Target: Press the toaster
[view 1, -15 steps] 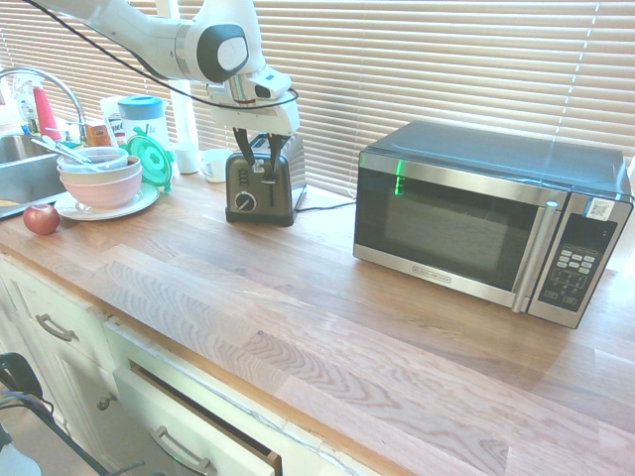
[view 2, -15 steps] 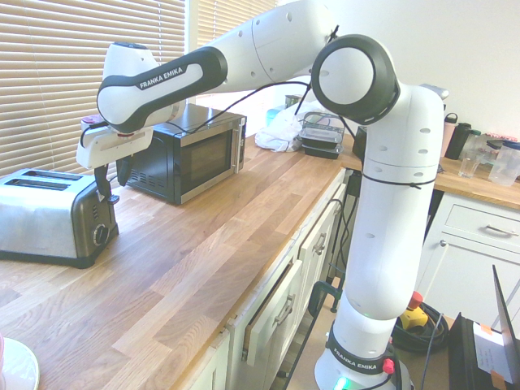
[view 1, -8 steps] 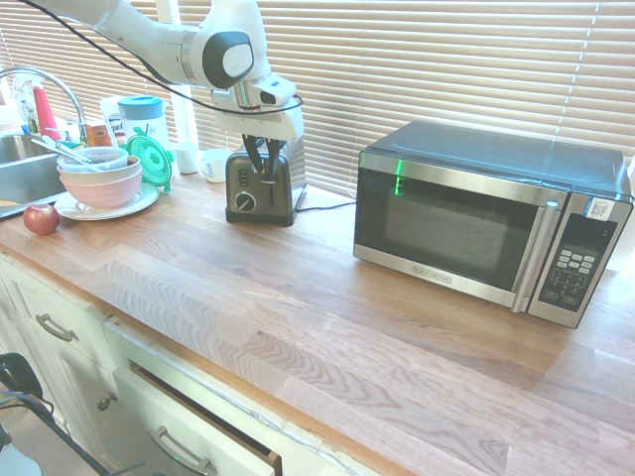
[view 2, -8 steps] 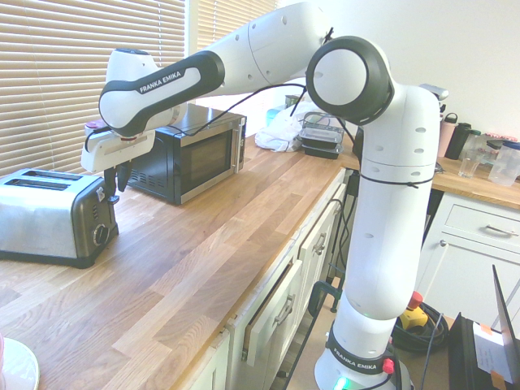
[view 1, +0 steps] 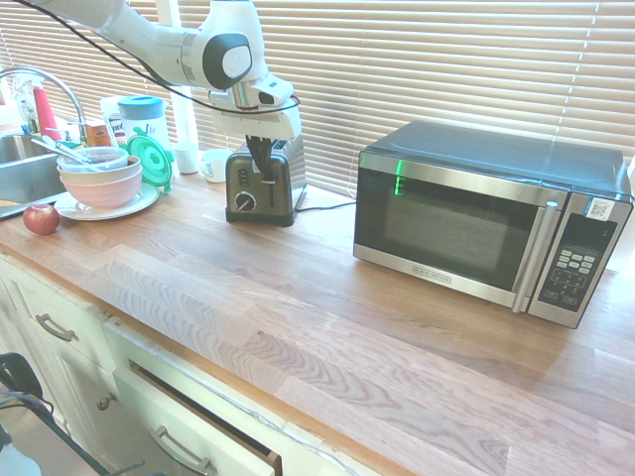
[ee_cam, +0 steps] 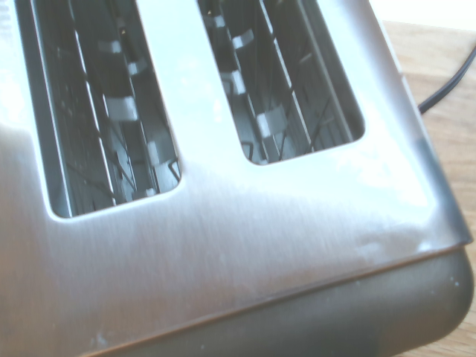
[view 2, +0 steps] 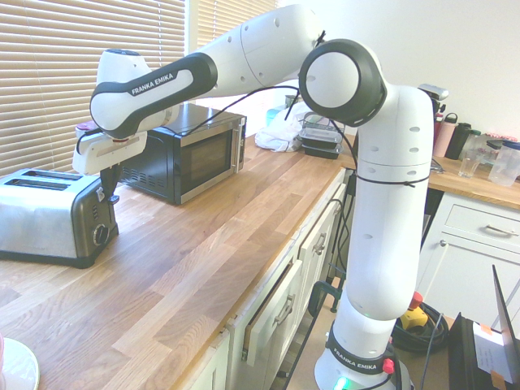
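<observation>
The toaster stands at the back of the wooden counter, steel-sided with a black front, a round dial low on that front. My gripper is shut with nothing between its fingers. It points straight down in front of the toaster's front face, tips just above the dial at about lever height. From the other side the toaster sits at the far left with my gripper hanging at its front end. I cannot tell whether the tips touch the lever. The wrist view looks down on the toaster top and its two empty slots.
A large microwave stands to the right of the toaster. To the left are stacked bowls on a plate, a red apple, a wipes tub, a mug and the sink. The toaster's cord trails toward the microwave.
The fingers, spread wide a second ago, have closed together. The hand has stayed at the toaster's front, shifting only slightly.
</observation>
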Motion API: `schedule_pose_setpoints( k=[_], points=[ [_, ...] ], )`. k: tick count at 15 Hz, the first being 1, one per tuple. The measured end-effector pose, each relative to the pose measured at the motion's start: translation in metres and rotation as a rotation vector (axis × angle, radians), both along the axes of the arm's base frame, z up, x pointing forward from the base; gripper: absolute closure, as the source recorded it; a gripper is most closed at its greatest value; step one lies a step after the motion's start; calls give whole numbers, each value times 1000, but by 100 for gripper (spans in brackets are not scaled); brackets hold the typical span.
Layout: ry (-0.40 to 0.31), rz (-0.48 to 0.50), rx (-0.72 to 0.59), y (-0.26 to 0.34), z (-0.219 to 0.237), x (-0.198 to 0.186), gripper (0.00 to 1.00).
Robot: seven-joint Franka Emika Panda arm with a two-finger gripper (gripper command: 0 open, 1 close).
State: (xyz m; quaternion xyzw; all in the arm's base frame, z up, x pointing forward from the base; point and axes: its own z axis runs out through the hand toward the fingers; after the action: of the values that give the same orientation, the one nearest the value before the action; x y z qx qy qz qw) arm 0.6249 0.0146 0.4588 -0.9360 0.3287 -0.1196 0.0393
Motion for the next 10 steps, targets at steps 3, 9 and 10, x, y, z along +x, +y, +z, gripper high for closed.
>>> schedule_pose_setpoints(
  k=[3,9,10],
  points=[
    [23,-1,-3,-4,1,8,100],
    [46,-7,-3,-17,-10,23,100],
    [48,-7,1,-19,-12,24,100]
  ],
)
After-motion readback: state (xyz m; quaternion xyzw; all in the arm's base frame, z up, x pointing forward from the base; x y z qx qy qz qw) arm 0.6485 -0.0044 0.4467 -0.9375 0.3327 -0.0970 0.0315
